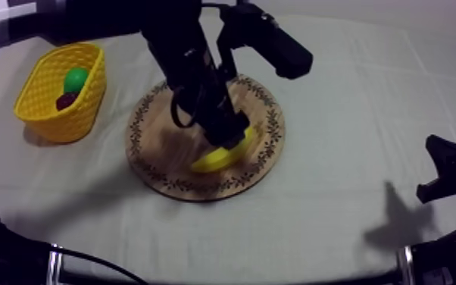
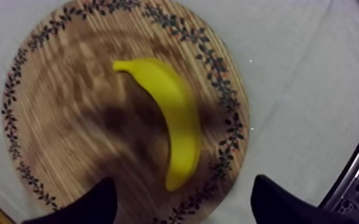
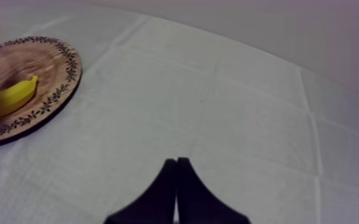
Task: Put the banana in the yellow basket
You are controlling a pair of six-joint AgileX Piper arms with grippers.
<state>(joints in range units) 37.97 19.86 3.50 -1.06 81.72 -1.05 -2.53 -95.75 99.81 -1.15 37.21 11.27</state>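
Just beneath parted left jaws, banana (image 2: 179, 119)

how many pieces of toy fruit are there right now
3. The banana lies on the wooden board; a green fruit and a dark red one sit in the yellow basket. Its wall may hide more.

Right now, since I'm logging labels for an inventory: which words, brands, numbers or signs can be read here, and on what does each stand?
None: no word, brand, number or sign can be read.
The board bears only a leaf pattern round its rim, no letters.
The banana, the basket and the cloth are plain.
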